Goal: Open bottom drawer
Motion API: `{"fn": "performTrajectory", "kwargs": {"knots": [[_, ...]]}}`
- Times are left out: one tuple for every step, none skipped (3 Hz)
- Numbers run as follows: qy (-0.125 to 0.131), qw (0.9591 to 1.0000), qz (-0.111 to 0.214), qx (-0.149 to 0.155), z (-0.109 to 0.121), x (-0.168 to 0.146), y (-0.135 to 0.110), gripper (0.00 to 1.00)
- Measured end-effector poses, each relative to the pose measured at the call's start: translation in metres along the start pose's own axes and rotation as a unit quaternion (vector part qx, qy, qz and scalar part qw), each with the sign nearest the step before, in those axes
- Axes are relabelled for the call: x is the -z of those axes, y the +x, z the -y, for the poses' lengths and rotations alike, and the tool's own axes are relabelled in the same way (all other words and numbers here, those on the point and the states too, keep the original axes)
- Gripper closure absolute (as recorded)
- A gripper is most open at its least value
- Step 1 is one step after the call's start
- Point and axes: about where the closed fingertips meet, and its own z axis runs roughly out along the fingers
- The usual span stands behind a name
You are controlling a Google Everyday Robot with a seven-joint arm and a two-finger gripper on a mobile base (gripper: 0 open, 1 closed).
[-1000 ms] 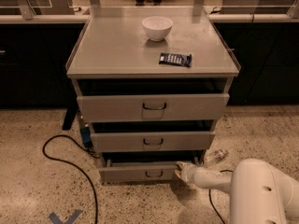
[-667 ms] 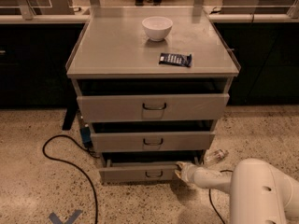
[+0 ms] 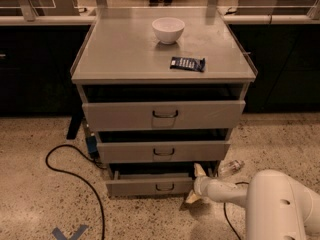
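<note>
Your pale two-finger gripper (image 3: 196, 184) sits low at the bench's front right corner, at the right end of the bottom drawer (image 3: 145, 186).

The bottom drawer, the shortest grey metal front with a small dark wire handle at its centre, stands a little way out under the front edge of the grey metal bench (image 3: 125, 59). The gripper's fingers (image 3: 200, 170) are spread apart, one tip above the drawer front's right end and one below it near the floor. You cannot tell whether they press on the metal. The white arm (image 3: 280, 204) reaches in from the lower right. The medium grey drawer (image 3: 162, 151) and the tallest grey drawer (image 3: 162, 115) above it also stand partly out. On the benchtop, a white round bowl (image 3: 168, 30) sits near the back edge and a dark blue snack packet (image 3: 187, 63) lies nearer the front right corner. A black cable (image 3: 75, 176) loops on the floor off the front left corner.
</note>
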Motion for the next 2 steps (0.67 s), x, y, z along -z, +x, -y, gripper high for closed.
{"fn": "performTrajectory", "kwargs": {"knots": [[0.0,1.0,0.0,0.0,0.0,0.0,0.0,0.0],[-0.012,0.9997,-0.011,-0.02,-0.003,-0.012,0.015,0.0]]}}
